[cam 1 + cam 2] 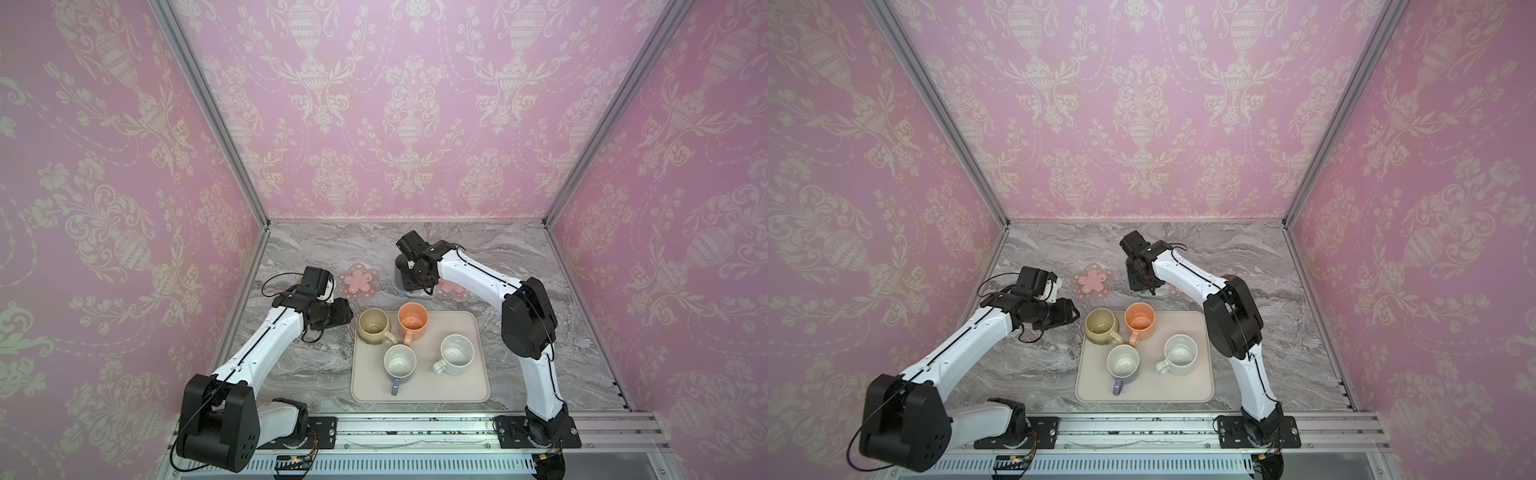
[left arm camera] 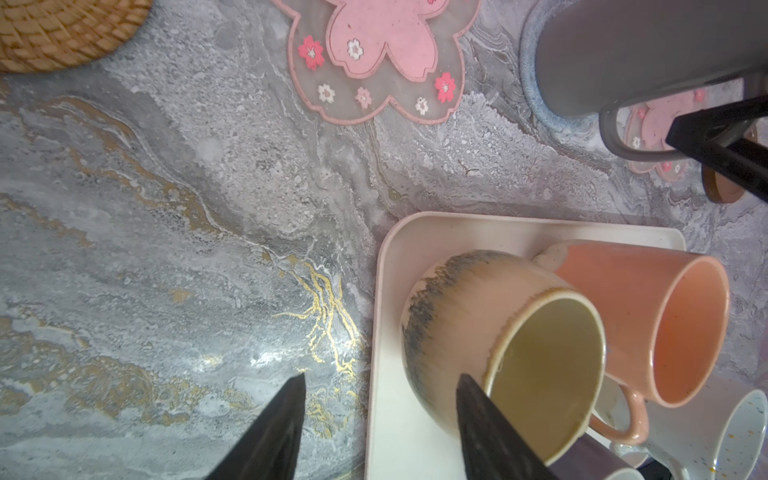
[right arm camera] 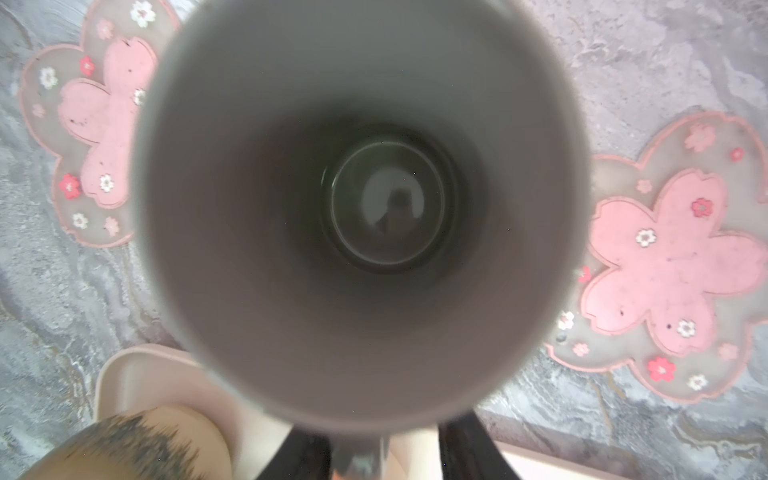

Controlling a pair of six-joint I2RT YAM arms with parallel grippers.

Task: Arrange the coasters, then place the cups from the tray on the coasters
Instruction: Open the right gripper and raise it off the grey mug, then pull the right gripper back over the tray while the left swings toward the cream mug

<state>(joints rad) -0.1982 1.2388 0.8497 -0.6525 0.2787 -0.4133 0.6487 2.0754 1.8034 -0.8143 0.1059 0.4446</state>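
Shows grey mug (image 2: 623,54) on blue coaster (image 2: 536,97), right hand (image 3: 376,451) slack around handle (image 2: 607,133), left hand (image 2: 382,378) open and empty; leaves four mugs (image 1: 372,326) (image 1: 412,318) (image 1: 400,360) (image 1: 456,353) on tray (image 1: 415,390).

Grey marble-look tabletop (image 1: 299,374). Directly on it:
- cream tray (image 1: 419,395), front centre
- coasters in a row behind the tray: rattan round (image 2: 62,29), clear flower coaster (image 1: 360,279), blue-grey knitted round (image 2: 528,79), second flower coaster (image 1: 453,287), brown wooden disc (image 2: 725,195) (partly hidden)
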